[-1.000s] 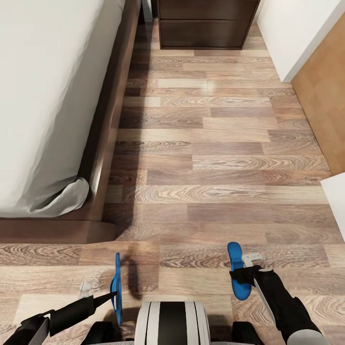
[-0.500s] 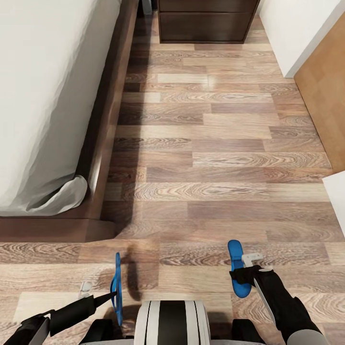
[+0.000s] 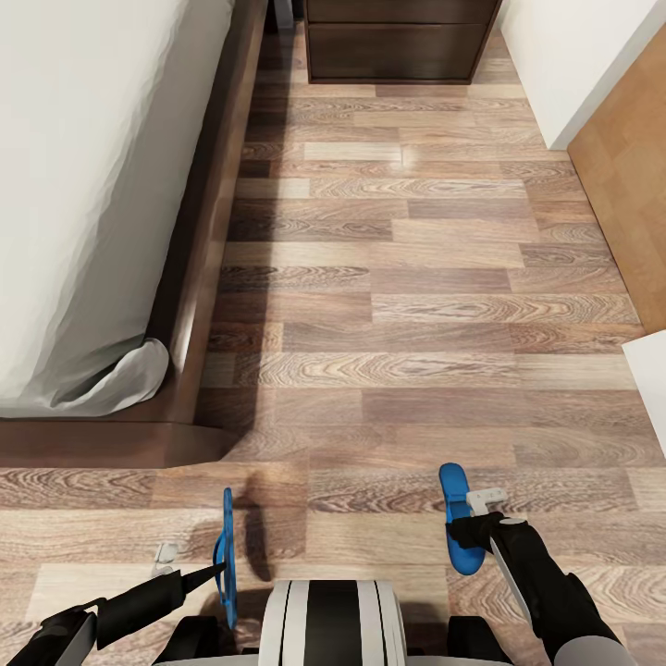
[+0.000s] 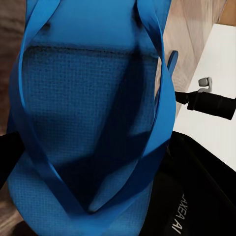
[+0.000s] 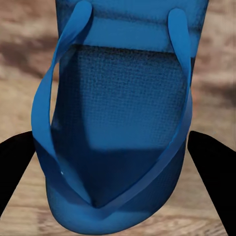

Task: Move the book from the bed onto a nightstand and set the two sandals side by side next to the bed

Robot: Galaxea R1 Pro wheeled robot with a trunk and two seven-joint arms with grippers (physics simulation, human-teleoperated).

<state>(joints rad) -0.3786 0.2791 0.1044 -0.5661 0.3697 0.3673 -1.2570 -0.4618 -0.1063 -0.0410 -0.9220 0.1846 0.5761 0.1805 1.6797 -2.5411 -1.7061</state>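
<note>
Sandals are both in hand: my left tool (image 3: 215, 575) is clamped on one blue flip-flop (image 3: 225, 555), held edge-on above the wood-plank floor (image 3: 416, 305), and my right tool (image 3: 465, 529) grips the other flip-flop (image 3: 458, 520), its sole flatter to the camera. Neither is set down yet, so I judge the side-by-side placing next to the bed (image 3: 83, 185) is left to do. A dark nightstand (image 3: 398, 46) stands ahead, its top cut off. I cannot see the book, so I cannot say whether it is on a nightstand.
</note>
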